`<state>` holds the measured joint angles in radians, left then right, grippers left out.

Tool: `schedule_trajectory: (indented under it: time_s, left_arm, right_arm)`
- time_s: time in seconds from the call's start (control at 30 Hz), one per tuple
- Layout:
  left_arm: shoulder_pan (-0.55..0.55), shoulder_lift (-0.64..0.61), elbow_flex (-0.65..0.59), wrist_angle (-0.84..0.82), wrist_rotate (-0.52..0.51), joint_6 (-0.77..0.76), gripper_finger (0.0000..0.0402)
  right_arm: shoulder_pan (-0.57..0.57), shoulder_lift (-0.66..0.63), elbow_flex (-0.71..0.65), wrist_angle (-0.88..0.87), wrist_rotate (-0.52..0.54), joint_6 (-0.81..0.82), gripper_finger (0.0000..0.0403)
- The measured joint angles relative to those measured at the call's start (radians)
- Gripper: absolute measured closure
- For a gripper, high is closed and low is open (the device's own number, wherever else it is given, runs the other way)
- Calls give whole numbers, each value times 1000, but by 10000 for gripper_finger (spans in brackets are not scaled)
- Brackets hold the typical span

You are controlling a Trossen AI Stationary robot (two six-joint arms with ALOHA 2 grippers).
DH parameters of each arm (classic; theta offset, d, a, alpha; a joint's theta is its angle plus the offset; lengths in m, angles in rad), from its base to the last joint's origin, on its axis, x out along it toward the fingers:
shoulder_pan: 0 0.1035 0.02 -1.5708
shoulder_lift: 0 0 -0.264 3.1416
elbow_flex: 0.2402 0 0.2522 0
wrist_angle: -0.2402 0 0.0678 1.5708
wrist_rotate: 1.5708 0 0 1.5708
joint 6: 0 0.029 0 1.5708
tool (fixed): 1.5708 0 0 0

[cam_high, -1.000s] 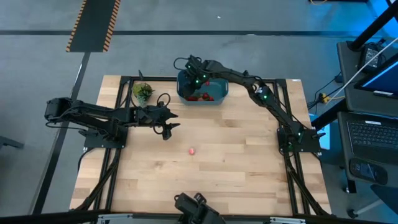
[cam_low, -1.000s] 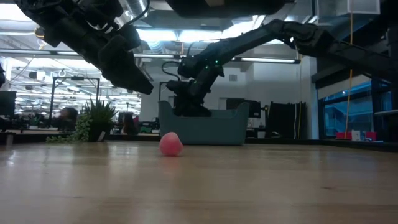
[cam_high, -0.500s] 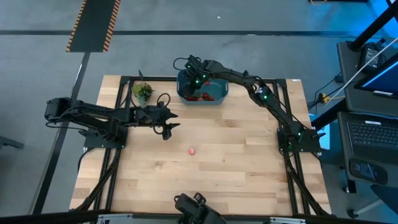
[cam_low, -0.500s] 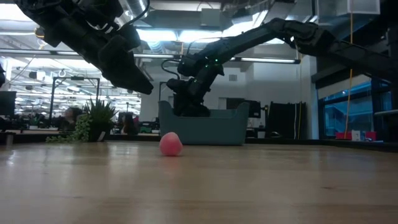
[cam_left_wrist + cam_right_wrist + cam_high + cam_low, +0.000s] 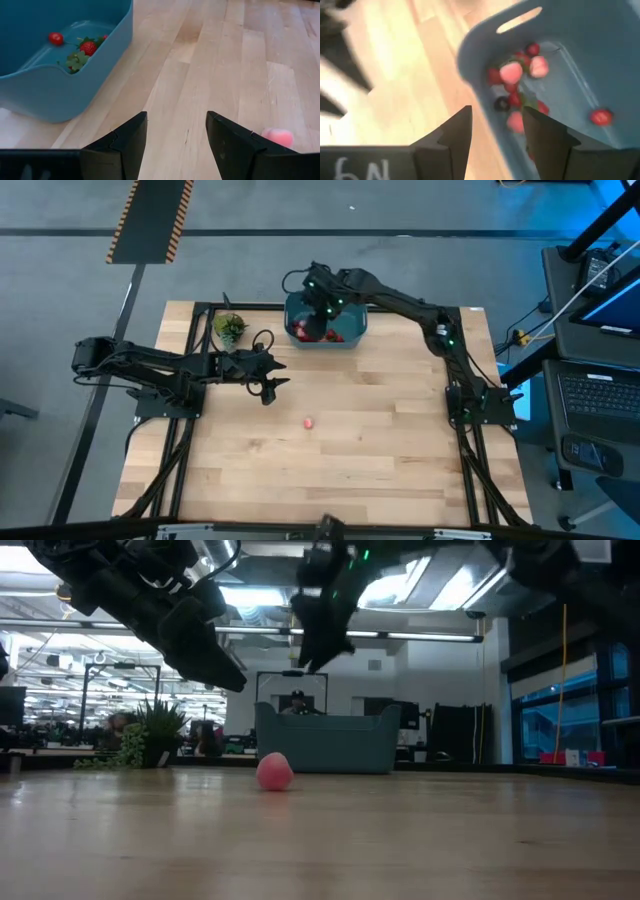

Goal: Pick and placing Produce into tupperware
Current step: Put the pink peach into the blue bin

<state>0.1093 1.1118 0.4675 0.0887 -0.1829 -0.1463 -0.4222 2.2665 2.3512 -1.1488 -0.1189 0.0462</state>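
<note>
The tupperware (image 5: 326, 323) sits directly beneath the right gripper (image 5: 322, 308), which hangs above its rim with fingers spread and nothing between them. Inside the tub lies a cluster of produce (image 5: 517, 82): red pieces, some pinkish, some with green tops.

The left gripper (image 5: 272, 379) is likewise spread and empty. It hovers over bare table (image 5: 380, 430), with the tub off to its far side.

One pink piece (image 5: 309, 422) remains on the boards, roundish with no marked long axis. It lies near the left gripper, ahead of it and toward the table's near edge, and well apart from the right gripper. Judged nearer, the left arm suits the pick. Nothing stands between. A green leafy bunch (image 5: 229, 328) sits beside the left arm, clear of the path.
</note>
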Motion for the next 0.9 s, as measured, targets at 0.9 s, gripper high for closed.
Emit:
schedule_trajectory:
  time_s: [0.9]
  left_arm:
    - [0, 0, 0, 0, 0, -1, 205]
  right_arm:
    - [417, -477, -270, -366, 272, 106, 226]
